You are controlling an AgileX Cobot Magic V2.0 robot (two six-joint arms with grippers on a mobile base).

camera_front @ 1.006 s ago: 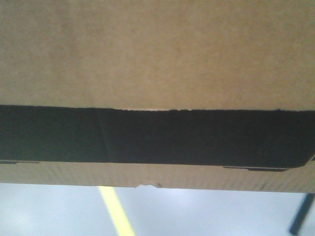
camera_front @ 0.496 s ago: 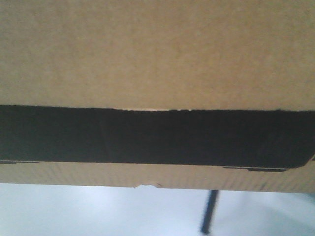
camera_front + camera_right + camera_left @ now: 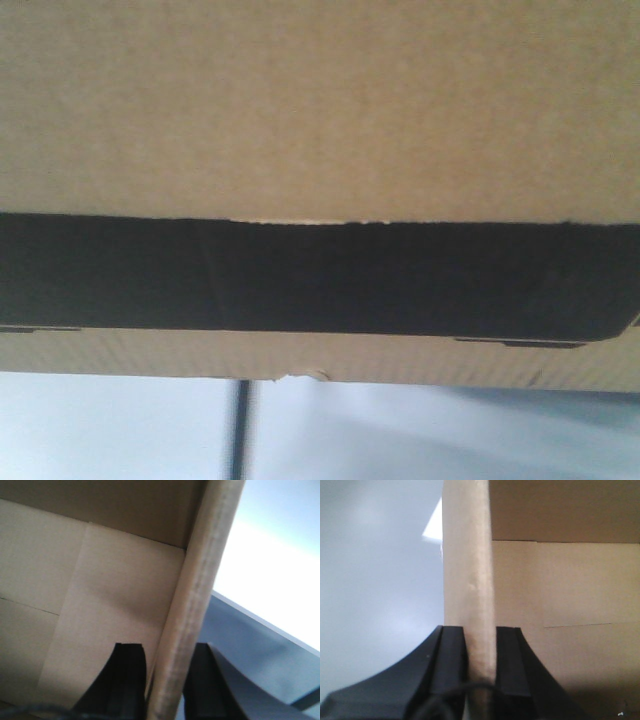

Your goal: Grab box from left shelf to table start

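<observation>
The brown cardboard box (image 3: pixel 320 110) fills the front view, its wide black panel (image 3: pixel 320 280) running across the middle. My left gripper (image 3: pixel 480 630) is shut on the box's left wall (image 3: pixel 467 555), one finger on each side of it. My right gripper (image 3: pixel 167 647) is shut on the right wall (image 3: pixel 210 545) in the same way. The box's pale inside shows in the left wrist view (image 3: pixel 565 590) and the right wrist view (image 3: pixel 100 580). A bright white flat surface (image 3: pixel 270 580), possibly the table, lies beyond the right wall. The left shelf is out of view.
Below the box there is pale grey ground (image 3: pixel 450 440) with a thin dark upright bar (image 3: pixel 238 430) left of centre. Grey ground (image 3: pixel 375 580) also lies left of the box, with a small white patch (image 3: pixel 432 525) further off.
The box keeps its place in the front view. The ground below it has slid left: the yellow line is gone and the dark bar has moved from the right edge to left of centre.
</observation>
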